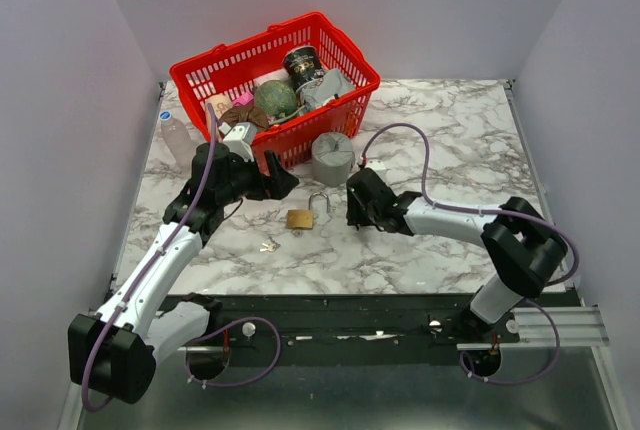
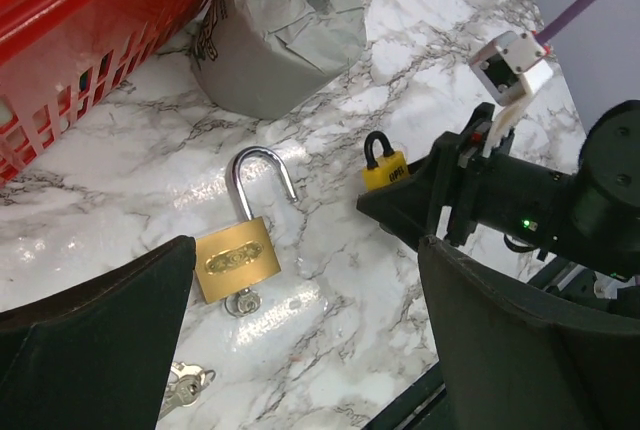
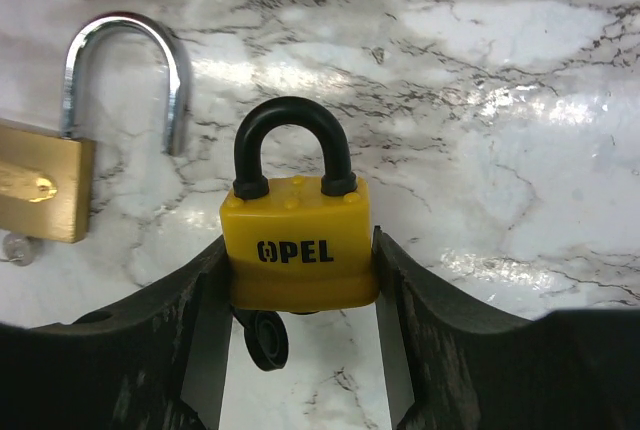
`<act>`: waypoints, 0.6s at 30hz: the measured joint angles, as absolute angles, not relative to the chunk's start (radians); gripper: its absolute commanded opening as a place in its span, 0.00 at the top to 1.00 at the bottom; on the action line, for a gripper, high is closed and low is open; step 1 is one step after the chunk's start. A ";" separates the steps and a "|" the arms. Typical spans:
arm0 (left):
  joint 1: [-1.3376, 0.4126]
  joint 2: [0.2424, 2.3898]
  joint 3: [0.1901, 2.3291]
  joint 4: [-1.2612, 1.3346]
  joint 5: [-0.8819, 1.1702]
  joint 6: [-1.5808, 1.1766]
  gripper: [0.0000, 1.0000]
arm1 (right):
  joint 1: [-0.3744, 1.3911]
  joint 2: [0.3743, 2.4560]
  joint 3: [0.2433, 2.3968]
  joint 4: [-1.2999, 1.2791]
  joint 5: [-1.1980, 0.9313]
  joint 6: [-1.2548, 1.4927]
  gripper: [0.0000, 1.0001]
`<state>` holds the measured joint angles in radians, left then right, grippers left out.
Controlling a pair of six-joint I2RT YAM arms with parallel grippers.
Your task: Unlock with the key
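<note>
A yellow OPEL padlock [image 3: 298, 240] with a black shackle, both legs seated in the body, sits between the fingers of my right gripper [image 3: 298, 255], which is shut on its body. A black key head [image 3: 265, 338] sticks out beneath it. The padlock also shows in the left wrist view [image 2: 385, 168]. A brass padlock [image 2: 237, 258] lies flat on the marble with its steel shackle [image 2: 262, 175] swung open and a key [image 2: 240, 302] in its base. My left gripper [image 2: 310, 350] is open and empty above the marble, next to it.
A red basket [image 1: 330, 40] full of items stands at the back. A grey wrapped cylinder [image 1: 332, 157] sits just in front of it, behind the padlocks. Loose keys [image 1: 268, 245] lie near the brass padlock. A plastic bottle [image 1: 178, 137] stands at the left.
</note>
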<state>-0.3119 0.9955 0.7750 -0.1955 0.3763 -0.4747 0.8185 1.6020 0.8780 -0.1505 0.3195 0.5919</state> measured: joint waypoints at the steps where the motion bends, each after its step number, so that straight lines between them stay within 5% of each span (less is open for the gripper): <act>1: -0.312 0.996 0.775 -0.201 0.374 -0.475 0.01 | 0.813 1.619 0.883 -0.159 0.318 0.592 0.76; 7: -0.312 0.996 0.778 -0.222 0.366 -0.474 0.01 | 0.797 1.696 0.924 -0.197 0.317 0.586 0.56; 11: -0.312 0.997 0.778 -0.226 0.365 -0.472 0.01 | 0.797 1.709 0.945 -0.204 0.317 0.583 0.27; 18: -0.312 1.006 0.778 -0.227 0.361 -0.470 0.01 | 0.797 1.713 0.961 -0.204 0.316 0.583 0.18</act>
<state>-0.3119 1.0058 0.7780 -0.2268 0.3611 -0.4698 0.7967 1.7130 0.9611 -0.2039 0.3161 0.5831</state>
